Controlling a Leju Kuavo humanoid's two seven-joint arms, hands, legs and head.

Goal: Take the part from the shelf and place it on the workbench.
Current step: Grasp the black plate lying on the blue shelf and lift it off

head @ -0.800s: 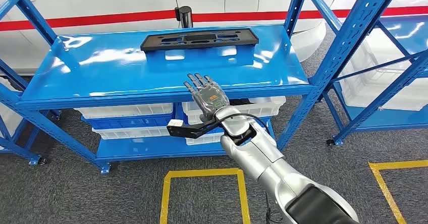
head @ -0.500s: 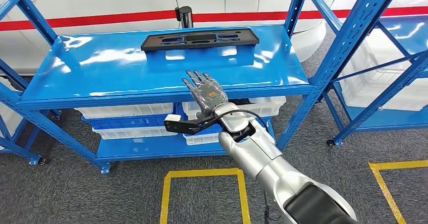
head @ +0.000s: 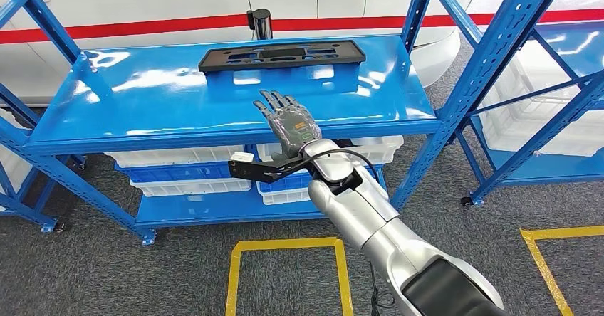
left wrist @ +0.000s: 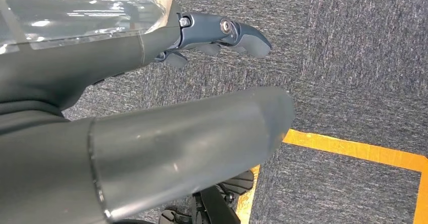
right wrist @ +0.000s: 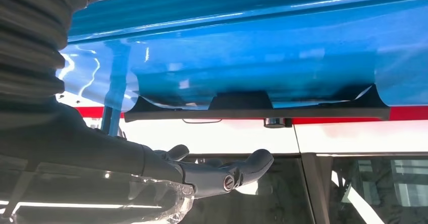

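Note:
A long flat black part (head: 280, 55) with cut-outs lies across the back of the top blue shelf (head: 142, 102). My right hand (head: 288, 122) hovers over the shelf's front half, fingers spread and empty, a short way short of the part. The right wrist view has the part (right wrist: 257, 108) as a dark strip ahead of my right hand (right wrist: 212, 171), apart from it. In the left wrist view my left hand (left wrist: 217, 35) hangs over grey carpet with its fingers extended and nothing in it.
Blue rack uprights (head: 491, 53) stand at the shelf's right end, with a second rack (head: 563, 109) beyond. White bins (head: 178, 156) fill the lower shelves. A white vehicle with a red stripe (head: 142, 24) stands behind. Yellow floor tape (head: 285, 245) marks the carpet.
My right hand has moved a little forward and to the left over the shelf, closer to the black part. The part has not moved.

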